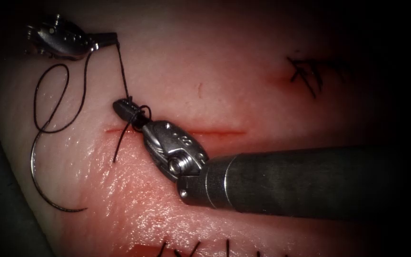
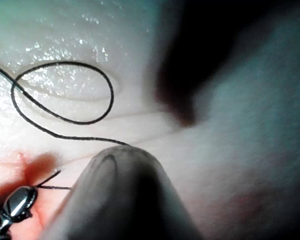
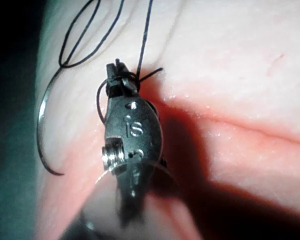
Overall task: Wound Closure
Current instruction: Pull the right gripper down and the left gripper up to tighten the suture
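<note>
Left tool (image 1: 108, 37) fingers clamp the thread (image 1: 123, 76); right tool (image 1: 122, 108) fingers closed with thread looped round them at the cut (image 1: 215, 132); needle (image 1: 39, 183) lies free on tissue (image 1: 205, 62), far left.

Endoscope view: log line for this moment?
left gripper: shut on thread | right gripper: shut, thread looped around | needle: free, on tissue, left
</note>
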Robot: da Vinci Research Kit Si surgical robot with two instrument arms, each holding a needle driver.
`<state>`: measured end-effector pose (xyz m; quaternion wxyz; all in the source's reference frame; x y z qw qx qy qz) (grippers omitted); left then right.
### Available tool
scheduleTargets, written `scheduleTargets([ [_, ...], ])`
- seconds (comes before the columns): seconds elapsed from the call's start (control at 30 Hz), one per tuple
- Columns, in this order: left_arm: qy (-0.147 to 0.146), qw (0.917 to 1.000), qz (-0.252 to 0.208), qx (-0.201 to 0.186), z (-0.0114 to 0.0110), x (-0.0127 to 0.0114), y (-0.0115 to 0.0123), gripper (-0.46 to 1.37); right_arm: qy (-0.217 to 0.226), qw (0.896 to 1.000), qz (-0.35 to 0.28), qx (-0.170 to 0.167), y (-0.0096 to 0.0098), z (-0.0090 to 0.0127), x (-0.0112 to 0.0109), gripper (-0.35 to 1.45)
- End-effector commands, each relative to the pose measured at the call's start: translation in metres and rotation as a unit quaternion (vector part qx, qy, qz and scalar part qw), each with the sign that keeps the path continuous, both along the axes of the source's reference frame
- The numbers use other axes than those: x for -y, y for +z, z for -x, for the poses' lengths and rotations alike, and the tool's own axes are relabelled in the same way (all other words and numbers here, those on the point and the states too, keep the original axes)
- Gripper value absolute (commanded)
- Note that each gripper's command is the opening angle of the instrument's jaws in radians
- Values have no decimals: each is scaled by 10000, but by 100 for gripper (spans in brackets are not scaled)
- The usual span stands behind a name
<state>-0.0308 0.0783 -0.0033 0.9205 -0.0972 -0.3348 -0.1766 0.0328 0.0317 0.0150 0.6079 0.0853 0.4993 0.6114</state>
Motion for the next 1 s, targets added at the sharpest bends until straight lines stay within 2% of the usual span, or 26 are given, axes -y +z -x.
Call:
scheduleTargets([
  [0.03, 2, 10000, 75, -29, 1, -4, 3, -35, -28, 10000, -3, 36, -1, 1, 4, -35],
  [0.1, 5, 9999, 109, -45, 4, -13, 15, -35, -106, 9999, 2, 74, -2, 2, 15, -35],
  [0.2, 51, 9997, 220, -44, 5, -13, 32, -35, -223, 9997, -13, 78, -2, 3, 28, -35],
  [0.33, -7, 9996, 279, 22, 5, -22, 46, -35, -272, 9996, 1, 56, -8, 9, 40, -35],
  [0.47, -236, 9964, 691, 442, 4, -65, 69, -35, -280, 9996, -9, 51, -19, 13, 47, -35],
  [0.57, -243, 9956, 756, 492, 4, -76, 79, -35, -309, 9995, 22, 42, -23, 13, 50, -35],
  [0.73, -301, 9953, 747, 531, 7, -87, 91, -35, -584, 9981, 164, -127, -39, 10, 66, -35],
  [1.0, -348, 9954, 712, 529, 11, -92, 92, -35, -833, 9957, 283, -286, -62, 3, 88, -35],
])
